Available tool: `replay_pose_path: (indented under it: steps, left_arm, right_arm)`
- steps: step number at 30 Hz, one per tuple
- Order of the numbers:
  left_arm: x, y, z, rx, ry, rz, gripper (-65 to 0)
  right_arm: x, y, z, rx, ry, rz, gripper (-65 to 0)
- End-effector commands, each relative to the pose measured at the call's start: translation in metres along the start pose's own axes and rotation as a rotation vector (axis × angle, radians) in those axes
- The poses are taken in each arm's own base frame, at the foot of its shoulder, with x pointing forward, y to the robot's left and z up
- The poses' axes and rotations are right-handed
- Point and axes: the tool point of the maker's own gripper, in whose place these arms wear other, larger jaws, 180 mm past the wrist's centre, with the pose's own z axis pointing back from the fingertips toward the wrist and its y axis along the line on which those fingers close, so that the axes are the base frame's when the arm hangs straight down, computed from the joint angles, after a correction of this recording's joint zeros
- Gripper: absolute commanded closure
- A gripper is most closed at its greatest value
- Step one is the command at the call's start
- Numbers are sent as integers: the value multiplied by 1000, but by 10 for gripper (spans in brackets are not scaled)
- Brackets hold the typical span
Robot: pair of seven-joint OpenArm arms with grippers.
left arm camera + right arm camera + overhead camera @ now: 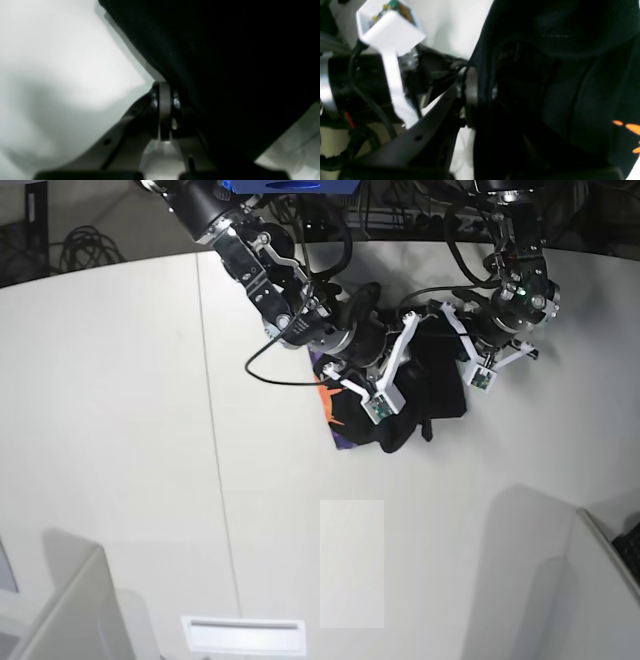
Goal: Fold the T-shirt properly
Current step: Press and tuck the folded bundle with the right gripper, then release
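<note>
- White smooth desk (120,430), one.
- One bunched black cloth T-shirt (440,385), orange print.
- Left tool (165,100), right tool (472,95): both clamped on T-shirt.

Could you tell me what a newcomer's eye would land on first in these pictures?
Most striking is the black T-shirt, bunched into a dark heap at the far middle of the white table, with orange and purple print showing at its left edge. Both arms crowd over it: the right gripper and the left gripper are each shut on its cloth.
</note>
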Motion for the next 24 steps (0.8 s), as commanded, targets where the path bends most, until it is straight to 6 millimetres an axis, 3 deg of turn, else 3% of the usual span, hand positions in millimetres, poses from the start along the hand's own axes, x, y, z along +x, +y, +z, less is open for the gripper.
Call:
replay_pose_path:
  steps: [1, 15, 21, 24]
  left_arm:
    - [3, 2, 3, 5, -4, -15, 0]
    - [3, 3, 4, 9, -6, -14, 0]
    - [-4, 30, 14, 76, -3, 37, 0]
    - [-7, 32, 15, 80, 0, 42, 0]
  right_arm:
    - [22, 8, 2, 24, -68, 8, 0]
    - [27, 4, -4, 19, -63, 25, 0]
    - [17, 0, -13, 12, -27, 8, 0]
    - [15, 1, -16, 12, -18, 3, 0]
